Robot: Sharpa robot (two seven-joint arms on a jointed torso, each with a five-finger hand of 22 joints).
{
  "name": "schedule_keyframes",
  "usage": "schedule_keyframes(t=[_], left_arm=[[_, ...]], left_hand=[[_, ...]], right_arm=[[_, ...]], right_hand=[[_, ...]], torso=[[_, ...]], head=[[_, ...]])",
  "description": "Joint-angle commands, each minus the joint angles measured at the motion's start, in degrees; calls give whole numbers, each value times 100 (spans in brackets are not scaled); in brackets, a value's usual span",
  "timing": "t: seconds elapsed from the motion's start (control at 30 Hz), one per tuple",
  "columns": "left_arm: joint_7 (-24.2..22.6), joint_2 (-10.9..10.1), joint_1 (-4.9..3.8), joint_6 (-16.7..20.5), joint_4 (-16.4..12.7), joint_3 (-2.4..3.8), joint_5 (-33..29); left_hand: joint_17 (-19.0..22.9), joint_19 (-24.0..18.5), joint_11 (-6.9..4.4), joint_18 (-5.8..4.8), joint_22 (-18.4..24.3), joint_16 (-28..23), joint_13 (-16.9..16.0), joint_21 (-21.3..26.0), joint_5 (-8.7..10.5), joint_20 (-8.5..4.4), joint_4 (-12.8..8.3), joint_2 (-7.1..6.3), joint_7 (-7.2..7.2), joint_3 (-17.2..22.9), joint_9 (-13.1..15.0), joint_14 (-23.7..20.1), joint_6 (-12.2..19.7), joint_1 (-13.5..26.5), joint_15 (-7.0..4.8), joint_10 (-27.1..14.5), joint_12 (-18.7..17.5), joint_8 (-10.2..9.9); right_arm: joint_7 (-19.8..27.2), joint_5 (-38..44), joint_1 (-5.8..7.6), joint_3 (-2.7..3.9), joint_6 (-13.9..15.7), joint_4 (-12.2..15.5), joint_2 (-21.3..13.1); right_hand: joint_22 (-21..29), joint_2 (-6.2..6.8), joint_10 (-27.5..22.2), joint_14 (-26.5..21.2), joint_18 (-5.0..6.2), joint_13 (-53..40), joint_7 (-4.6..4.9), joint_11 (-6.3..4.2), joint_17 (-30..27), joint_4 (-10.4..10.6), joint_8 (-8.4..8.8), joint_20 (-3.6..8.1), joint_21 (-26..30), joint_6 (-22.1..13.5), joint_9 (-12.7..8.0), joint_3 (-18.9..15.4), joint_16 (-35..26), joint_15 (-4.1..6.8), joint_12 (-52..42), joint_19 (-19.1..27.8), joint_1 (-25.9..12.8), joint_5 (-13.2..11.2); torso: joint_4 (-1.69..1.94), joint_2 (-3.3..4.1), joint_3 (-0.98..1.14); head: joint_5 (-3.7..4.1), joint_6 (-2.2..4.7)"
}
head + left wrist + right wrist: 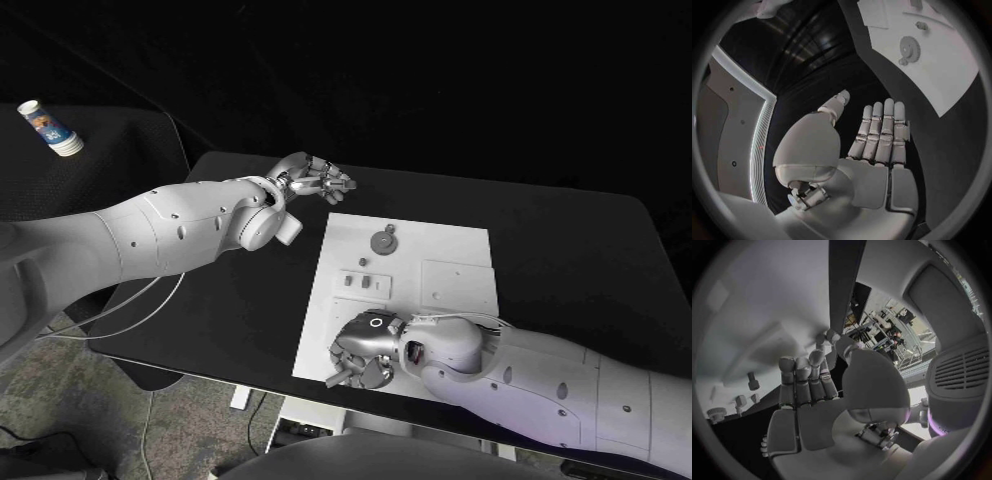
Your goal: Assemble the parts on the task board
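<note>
The white task board (433, 250) lies in the middle of the black table. A grey gear (384, 240) sits near its far end, with small grey parts (362, 263) and a block of pegs (361, 284) in front of it. My left hand (309, 181) hovers over the bare table beyond the board's far left corner, fingers straight and holding nothing (876, 140); the left wrist view shows the gear (909, 46) ahead of it. My right hand (366, 350) rests at the board's near left corner, fingers curled and holding a small grey part, with small parts (752, 381) standing beyond its fingertips.
A flat square plate (459, 282) is set in the board's right half. A stack of white and blue paper cups lies off the table at the far left. Cables (137, 310) hang under my left arm.
</note>
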State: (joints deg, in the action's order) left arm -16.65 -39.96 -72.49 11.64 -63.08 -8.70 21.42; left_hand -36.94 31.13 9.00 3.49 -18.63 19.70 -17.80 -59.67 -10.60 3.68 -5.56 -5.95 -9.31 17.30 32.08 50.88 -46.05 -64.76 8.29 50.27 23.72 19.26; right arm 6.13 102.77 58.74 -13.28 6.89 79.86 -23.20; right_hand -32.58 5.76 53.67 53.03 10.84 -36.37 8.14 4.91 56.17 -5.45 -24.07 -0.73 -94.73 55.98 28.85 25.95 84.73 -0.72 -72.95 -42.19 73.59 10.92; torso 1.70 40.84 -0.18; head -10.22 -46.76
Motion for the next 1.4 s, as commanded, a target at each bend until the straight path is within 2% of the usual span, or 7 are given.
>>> schedule_keyframes(t=[0.03,0.33,0.63,0.97,1.17,1.27,1.4], left_arm=[[-29,7,-7,-62,-10,5,3],[-30,1,-7,-96,-9,5,3],[4,-20,-7,-125,-11,4,15],[50,-54,-6,-113,-19,3,68],[108,-82,-6,-142,-59,1,132],[202,-115,-6,-173,-97,1,191],[397,-166,-6,-172,-156,-1,284]], left_hand=[[9,-34,7,-112,-7,-26,-9,39,1,0,13,63,13,-28,6,54,-39,-5,3,7,-19,8],[9,-35,7,-113,-8,-28,-9,39,1,0,13,63,12,-29,6,55,-38,-5,3,7,-21,7],[2,-28,8,-111,-13,-14,-17,36,-1,-2,24,89,12,-22,10,106,-60,-4,1,37,-16,16],[-11,-6,13,-106,-22,13,-29,25,0,-8,39,105,8,-22,17,190,-95,6,-4,90,-5,31],[-20,19,12,-101,-30,29,-38,12,2,-13,57,103,4,-33,23,249,-126,31,-5,135,4,44],[-24,36,10,-98,-36,37,-42,4,3,-16,68,97,4,-43,26,282,-143,50,-5,161,7,49],[-53,155,-5,-69,-67,86,-61,-56,2,-41,116,81,1,-84,29,465,-177,134,-18,297,21,51]], right_arm=[[-211,25,-15,-20,-188,-34,-33],[-134,-306,-11,-16,-32,98,-239],[-116,-563,33,4,231,261,-450],[-141,-685,37,135,520,295,-609],[-138,-842,36,263,652,293,-716],[-145,-913,36,380,704,312,-781],[-162,-958,37,578,776,354,-890]], right_hand=[[-8,-10,-5,27,65,12,42,-3,-11,34,63,-16,-738,-65,-70,-6,20,10,17,-41,-91,-15],[-16,-250,17,48,81,20,44,-11,-16,70,121,-11,-732,-71,-96,125,28,18,5,-68,-190,8],[-17,-270,21,51,82,20,43,-12,-16,73,122,-11,-732,-65,-97,135,30,19,3,-71,-199,8],[-18,-272,23,53,82,20,43,-12,-16,73,123,-11,-733,-63,-97,137,31,19,2,-73,-204,8],[-18,-271,24,54,83,20,43,-13,-16,72,123,-11,-733,-61,-97,137,31,19,1,-74,-205,7],[-18,-270,25,54,83,20,43,-13,-16,70,123,-11,-733,-61,-97,138,32,20,1,-74,-205,7],[-19,-269,26,55,84,20,42,-13,-16,67,123,-10,-734,-60,-97,139,32,20,0,-74,-205,7]], torso=[[-2,0,1],[1,1,2],[-3,1,7],[-2,4,8],[0,4,6],[-2,5,5],[-8,1,2]], head=[[5,0],[30,18],[49,47],[78,97],[93,119],[98,128],[125,168]])
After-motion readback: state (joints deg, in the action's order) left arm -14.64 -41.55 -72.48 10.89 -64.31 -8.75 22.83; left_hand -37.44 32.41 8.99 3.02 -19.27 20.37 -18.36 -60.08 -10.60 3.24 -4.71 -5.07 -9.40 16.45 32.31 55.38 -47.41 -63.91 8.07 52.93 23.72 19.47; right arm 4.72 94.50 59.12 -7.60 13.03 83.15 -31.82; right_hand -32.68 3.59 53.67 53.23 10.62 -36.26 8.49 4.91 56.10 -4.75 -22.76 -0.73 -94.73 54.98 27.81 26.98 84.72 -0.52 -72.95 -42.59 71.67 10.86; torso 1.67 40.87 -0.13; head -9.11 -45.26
